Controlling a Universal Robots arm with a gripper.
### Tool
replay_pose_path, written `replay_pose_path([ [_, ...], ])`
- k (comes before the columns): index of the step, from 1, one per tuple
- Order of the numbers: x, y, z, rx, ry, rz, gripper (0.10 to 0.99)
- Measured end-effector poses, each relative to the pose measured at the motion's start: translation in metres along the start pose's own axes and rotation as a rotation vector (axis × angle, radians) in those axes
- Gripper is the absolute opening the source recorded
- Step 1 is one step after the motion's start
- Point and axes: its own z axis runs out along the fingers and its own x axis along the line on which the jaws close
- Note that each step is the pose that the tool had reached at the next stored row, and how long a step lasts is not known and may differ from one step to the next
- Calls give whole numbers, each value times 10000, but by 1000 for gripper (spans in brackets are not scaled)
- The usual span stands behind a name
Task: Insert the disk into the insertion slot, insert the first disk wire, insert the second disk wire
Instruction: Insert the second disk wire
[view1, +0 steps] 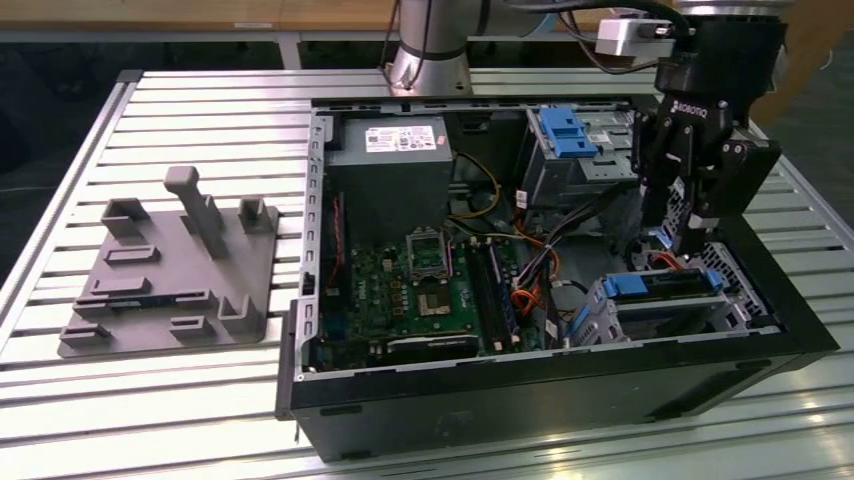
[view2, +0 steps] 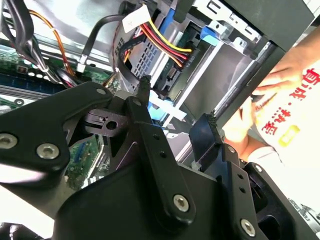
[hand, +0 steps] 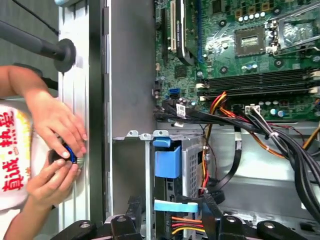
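Note:
The disk (view1: 661, 287), in its blue carrier (hand: 167, 162), sits inside the insertion slot (view1: 741, 292), a silver perforated cage (hand: 192, 165) at the case's corner on the exterior view's right. A red, yellow and black wire bundle (view2: 165, 47) runs into the disk's rear edge (hand: 187, 223). My gripper (view1: 681, 250) reaches down into the case just behind the disk. In both wrist views a light blue wire connector (hand: 170, 205) (view2: 165, 109) spans the gap between the fingers, with my gripper (hand: 172, 201) (view2: 176, 101) open around it right at the disk's rear.
A taller grey bay with a blue latch (view1: 567, 130) stands behind the gripper. The green motherboard (view1: 414, 290) and loose cable bundles (hand: 290, 145) lie close by. A person's hands (hand: 55, 145) hold a small device just outside the case wall. A grey fixture (view1: 174, 270) rests on the table.

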Motion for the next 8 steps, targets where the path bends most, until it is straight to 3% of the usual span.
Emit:
replay_pose_path([
  [8, -15, 2, 19, 0, 23, 0, 592],
])
